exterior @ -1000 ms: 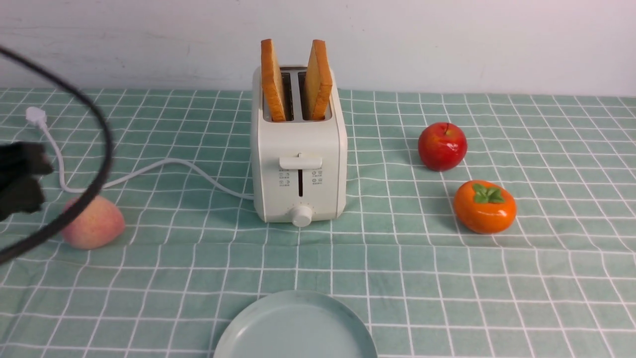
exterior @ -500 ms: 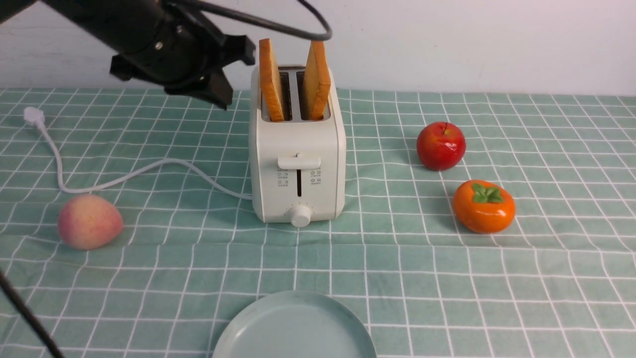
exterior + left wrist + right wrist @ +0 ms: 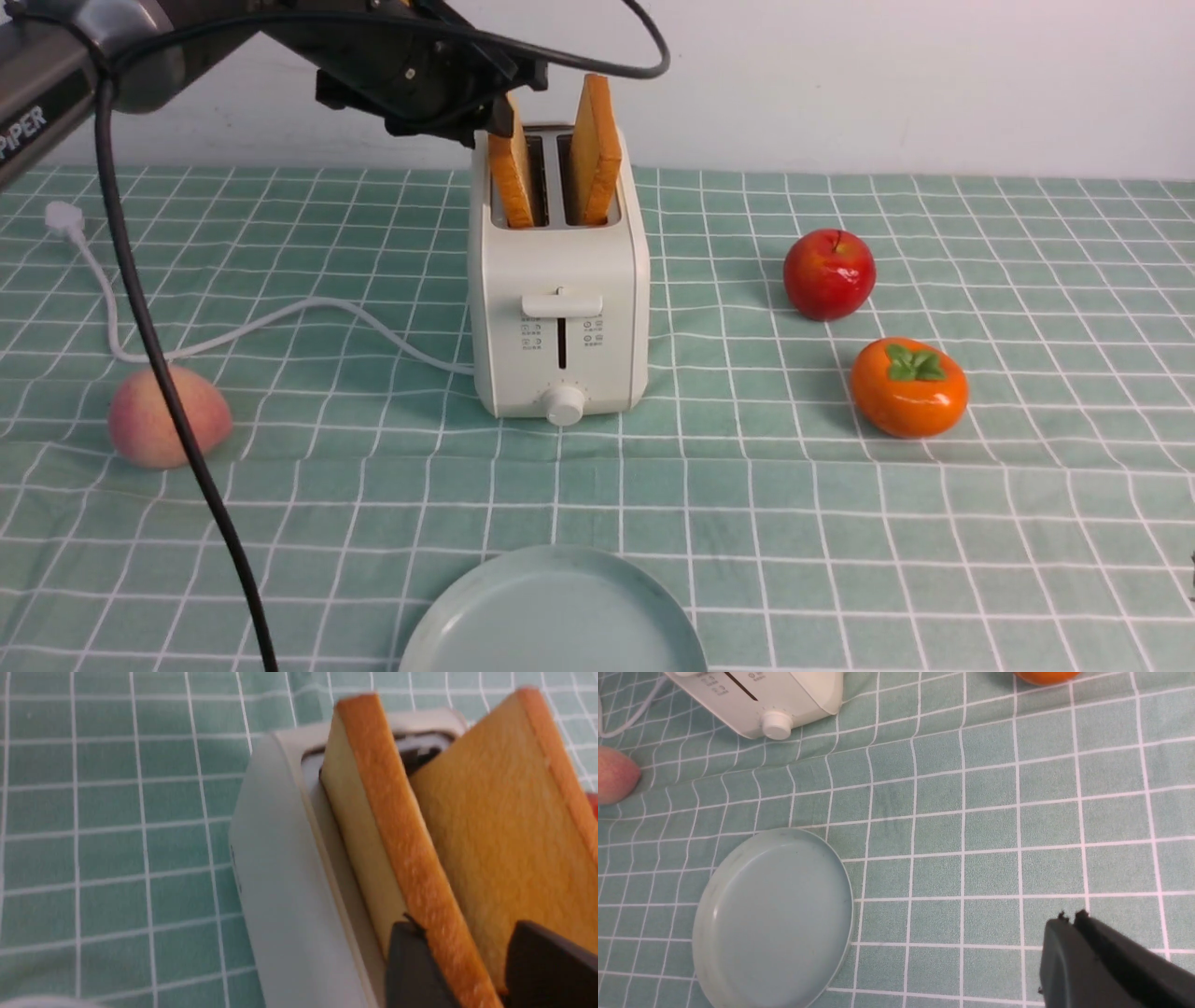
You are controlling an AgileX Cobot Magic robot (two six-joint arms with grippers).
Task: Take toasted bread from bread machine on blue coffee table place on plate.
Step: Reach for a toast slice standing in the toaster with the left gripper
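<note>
A narrow gap separates the two upright toast slices (image 3: pixel 596 154) above the toaster (image 3: pixel 560 317). Bare desk (image 3: pixel 747 523) lies between toaster and plate (image 3: pixel 555 611). The apple (image 3: pixel 829 274) and persimmon (image 3: pixel 908 387) obstruct one side; the cord (image 3: pixel 317 303) and peach (image 3: pixel 177 415), the other.

Two toasted bread slices (image 3: pixel 416 844) stand in slots of cream-white bread machine (image 3: pixel 299 872), both with orange-brown crust. Left gripper (image 3: pixel 467 961) has jaws apart, one dark finger on each side of nearer slice; whether they touch it, I cannot tell. Under machine is green cloth (image 3: pixel 107 849) with white grid lines. Small piece of red thing (image 3: pixel 593 802) shows beyond other slice. Pale curved edge (image 3: pixel 51 1002) also shows, too little to name.
</note>
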